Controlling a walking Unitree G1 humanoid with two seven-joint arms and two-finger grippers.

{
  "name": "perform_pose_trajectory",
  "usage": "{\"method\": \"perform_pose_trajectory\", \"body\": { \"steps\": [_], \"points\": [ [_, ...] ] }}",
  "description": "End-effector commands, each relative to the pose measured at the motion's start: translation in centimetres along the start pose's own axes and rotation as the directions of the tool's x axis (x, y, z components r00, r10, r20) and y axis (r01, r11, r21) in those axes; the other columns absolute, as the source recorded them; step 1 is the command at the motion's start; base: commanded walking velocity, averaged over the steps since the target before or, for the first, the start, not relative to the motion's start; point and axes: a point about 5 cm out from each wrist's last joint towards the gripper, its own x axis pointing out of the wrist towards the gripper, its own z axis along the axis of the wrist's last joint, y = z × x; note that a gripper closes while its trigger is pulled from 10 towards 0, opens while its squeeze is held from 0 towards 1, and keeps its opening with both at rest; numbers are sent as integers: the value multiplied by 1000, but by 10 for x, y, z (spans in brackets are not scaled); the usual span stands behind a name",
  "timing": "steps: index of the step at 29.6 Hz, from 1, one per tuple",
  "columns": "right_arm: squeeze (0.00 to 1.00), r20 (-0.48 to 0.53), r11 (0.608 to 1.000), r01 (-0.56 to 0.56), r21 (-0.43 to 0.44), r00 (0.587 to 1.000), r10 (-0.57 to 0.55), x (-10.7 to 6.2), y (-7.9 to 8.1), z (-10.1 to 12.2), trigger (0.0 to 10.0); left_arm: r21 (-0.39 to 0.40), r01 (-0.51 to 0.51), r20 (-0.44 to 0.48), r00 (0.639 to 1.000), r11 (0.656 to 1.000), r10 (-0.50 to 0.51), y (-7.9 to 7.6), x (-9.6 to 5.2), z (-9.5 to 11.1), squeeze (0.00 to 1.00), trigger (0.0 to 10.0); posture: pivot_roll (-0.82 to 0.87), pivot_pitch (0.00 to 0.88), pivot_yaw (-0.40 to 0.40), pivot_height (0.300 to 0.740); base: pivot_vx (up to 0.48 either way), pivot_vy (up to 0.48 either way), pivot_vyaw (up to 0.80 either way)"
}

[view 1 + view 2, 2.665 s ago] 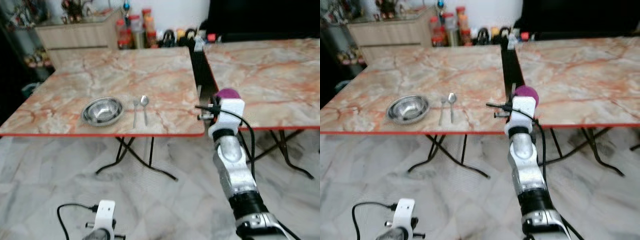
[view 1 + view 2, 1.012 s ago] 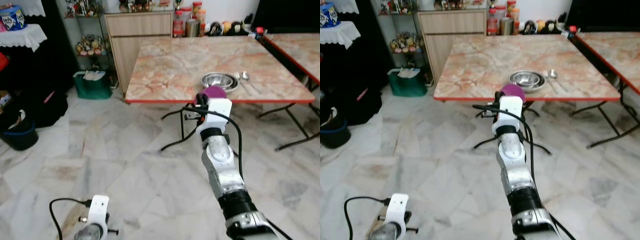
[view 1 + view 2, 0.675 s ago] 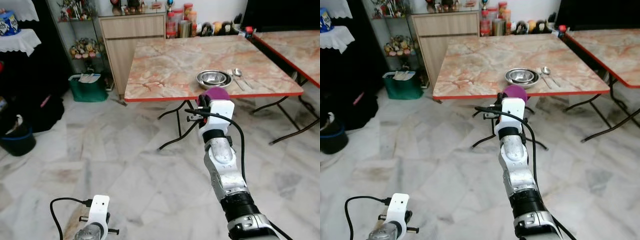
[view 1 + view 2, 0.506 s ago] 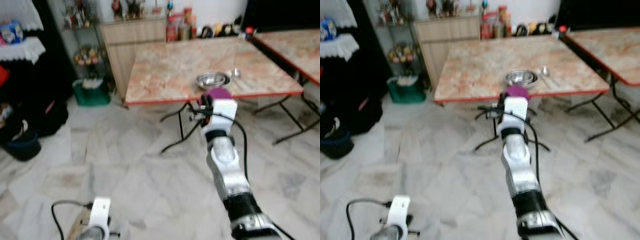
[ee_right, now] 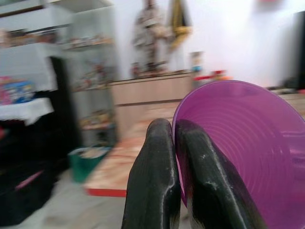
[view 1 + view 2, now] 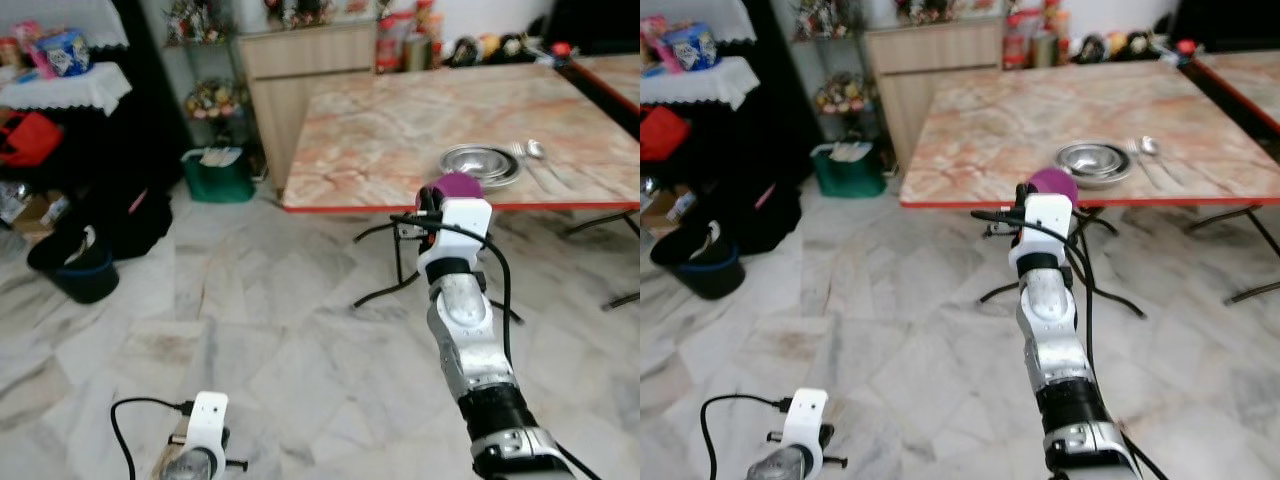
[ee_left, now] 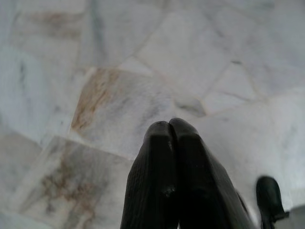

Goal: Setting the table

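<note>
My right gripper (image 5: 176, 130) is shut on the rim of a purple cup (image 5: 238, 157), which it holds up in front of me. In the eye views the cup (image 6: 456, 186) sits above my raised right wrist, just short of the marble table's red front edge (image 6: 400, 208). A steel bowl (image 6: 480, 165) stands on the table near that edge, with a fork (image 6: 519, 156) and a spoon (image 6: 536, 150) laid beside it on its right. My left arm (image 6: 203, 436) hangs low, its gripper (image 7: 169, 125) shut over the floor tiles.
A wooden cabinet (image 6: 310, 55) with bottles and jars stands behind the table. A green bin (image 6: 218, 172), a dark bucket (image 6: 85, 278) and a white-covered shelf (image 6: 62, 88) are at the left. A second table (image 6: 615, 72) is at the far right. Black folding legs (image 6: 395, 285) stand under the table.
The whole picture has shifted right, so the camera has turned left; the table now sits further right. My right gripper still holds the purple cup, and the left arm still hangs.
</note>
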Motion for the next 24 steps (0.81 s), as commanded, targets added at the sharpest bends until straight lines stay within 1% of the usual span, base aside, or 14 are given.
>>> {"method": "perform_pose_trajectory", "body": {
  "steps": [1, 6, 9, 14, 22, 24],
  "points": [
    [0, 22, 999, -40, 7, 999, 39, 4, 11, 7, 10000, 1, -29, -10, 1000, 1000, 29, 11, -1, -2, 0, 10000, -78, 0, 68, 740, 398, 0, 0],
    [0, 35, 999, -44, -10, 998, 44, 5, 9, 9, 10000, -4, -29, -8, 1000, 1000, 29, 10, -1, -1, 0, 10000, -80, 0, 65, 740, 398, 0, 0],
    [0, 35, 999, -46, -4, 998, 46, 5, 9, 10, 10000, -6, -29, -7, 1000, 1000, 29, 10, -1, 0, 0, 10000, -80, 0, 65, 740, 398, 0, 413],
    [0, 43, 999, -31, 30, 999, 30, 5, 8, 11, 10000, -10, -28, -7, 1000, 1000, 27, 8, -1, 0, 0, 10000, -79, 0, 59, 740, 400, 0, 0],
    [0, 29, 999, -25, 33, 999, 24, 7, 5, 10, 10000, -10, -24, -11, 1000, 1000, 23, 7, -1, -1, 0, 10000, -81, 0, 59, 740, 400, 0, 0],
    [0, 27, 999, -28, 37, 999, 27, 8, 5, 10, 10000, -10, -23, -11, 1000, 1000, 23, 7, -1, -1, 0, 10000, -82, 0, 59, 740, 398, 0, -800]
  ]
}}
